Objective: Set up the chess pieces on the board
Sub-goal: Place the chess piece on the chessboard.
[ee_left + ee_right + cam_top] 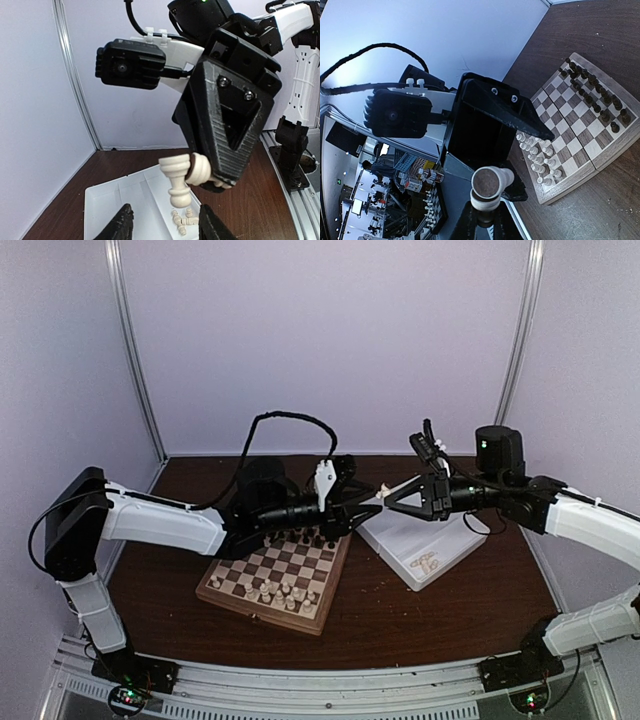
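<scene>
Both grippers meet tip to tip in the air between the board (215,585) and the white tray. My right gripper (390,498) (484,220) is shut on a cream chess piece (201,170) lying sideways. A second cream piece (177,182) (490,182) hangs against its base. My left gripper (372,505) (167,225) stands open, its dark fingertips (122,224) apart below that hanging piece and not touching it. Several cream pieces (272,590) (537,155) stand on the board's near rows. Dark pieces (305,537) (597,95) fill its far rows.
The white tray (400,540) (115,200) lies right of the board, under the grippers, with a few loose cream pieces (427,564) (182,220) in one compartment. White walls close in the brown table at the back and sides.
</scene>
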